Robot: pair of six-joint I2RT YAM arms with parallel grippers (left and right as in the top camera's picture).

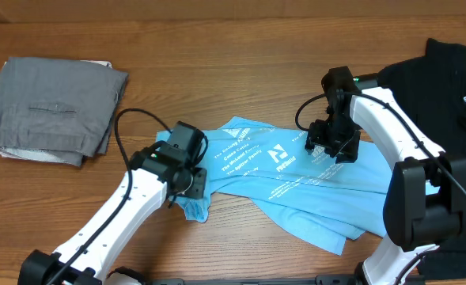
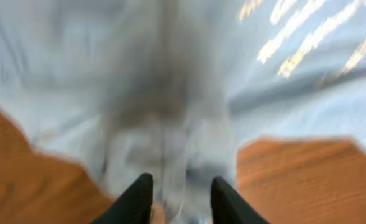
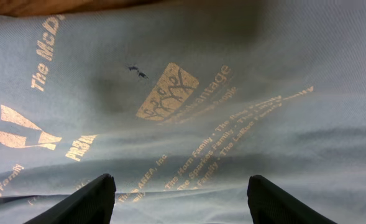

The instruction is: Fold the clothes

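The light blue T-shirt point(image 1: 296, 186) lies crumpled across the middle of the wooden table, with its white small lettering facing up. My left gripper point(image 1: 191, 188) is at the shirt's lower left edge. In the blurred left wrist view its fingers point(image 2: 178, 202) are close together with the blue cloth point(image 2: 170, 124) below them. My right gripper point(image 1: 331, 149) is over the shirt's upper right part. In the right wrist view its fingers point(image 3: 179, 202) are spread wide just above the lettered cloth point(image 3: 189, 93) and hold nothing.
A folded grey garment point(image 1: 54, 111) lies at the back left of the table. A pile of black cloth point(image 1: 450, 95) covers the right side. Bare wood point(image 2: 294, 180) shows beside the shirt's left edge.
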